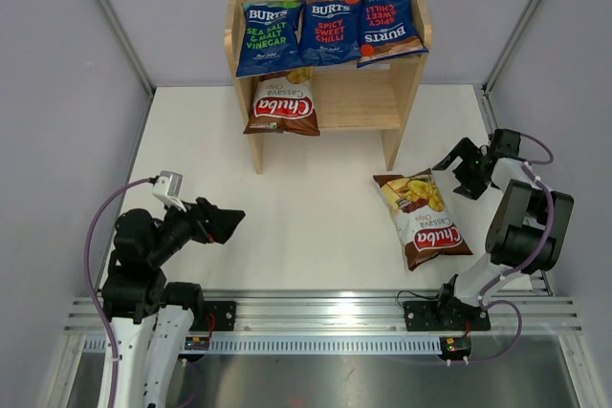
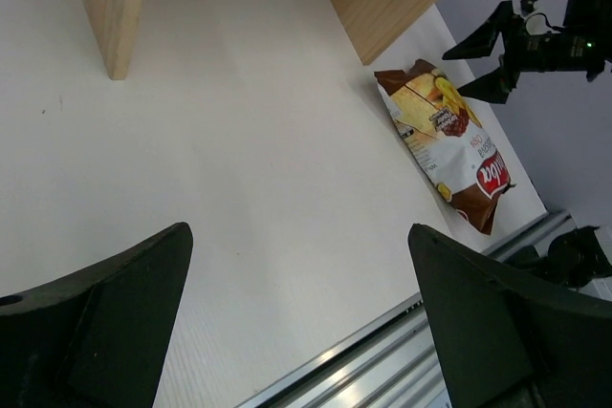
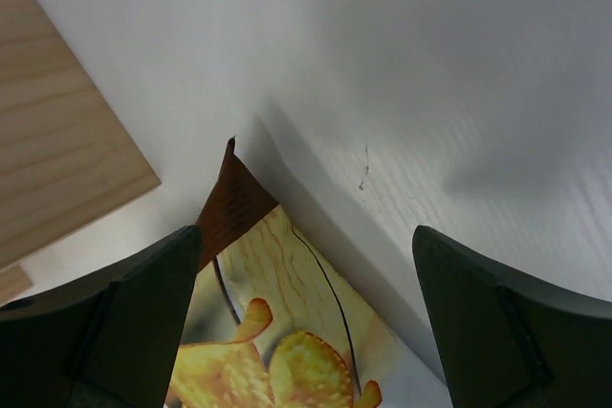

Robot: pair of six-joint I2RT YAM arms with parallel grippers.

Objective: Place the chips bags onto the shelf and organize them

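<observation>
Four glossy chips bags on your light-wood shelf; one brown-and-white bag toward the table's right edge; left fingers and right fingers spread apart, empty.

Pretty bright, even light, no glare; just a soft shadow on the counter ahead of the right claw.

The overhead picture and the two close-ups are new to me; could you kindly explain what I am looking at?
Two robot arms stand at the table's near edge, seen whole from overhead; each close-up is from a wrist camera looking past its own claw. Three Burts bags lie on the shelf's top tier, one Chuba bag sits on the lower tier, a loose Chuba bag lies on the table. The left claw and right claw are open and empty, the right by the loose bag's corner.
</observation>
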